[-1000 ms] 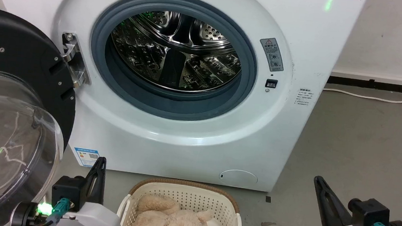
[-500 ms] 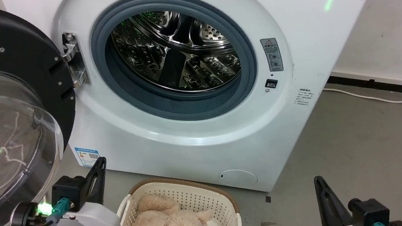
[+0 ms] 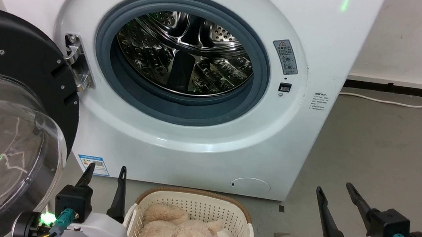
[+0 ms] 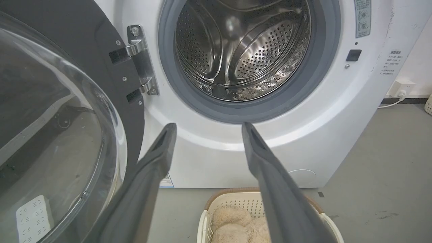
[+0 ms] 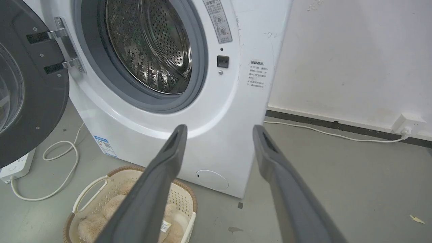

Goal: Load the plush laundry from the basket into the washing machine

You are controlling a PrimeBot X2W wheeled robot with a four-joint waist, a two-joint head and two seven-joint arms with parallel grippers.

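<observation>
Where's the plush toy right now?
Head view, bottom centre: the plush toy lies in the basket on the floor, just in front of the washing machine.

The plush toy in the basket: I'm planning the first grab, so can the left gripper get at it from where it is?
Probably yes. The left gripper is open beside the basket, the plush toy lies uncovered inside, and only the basket's rim stands between them.

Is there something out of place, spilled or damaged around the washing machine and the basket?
Nothing serious. The plush laundry lies inside the basket, and the washing machine stands with its door open. Only a small dark stain marks the floor right of the basket.
</observation>
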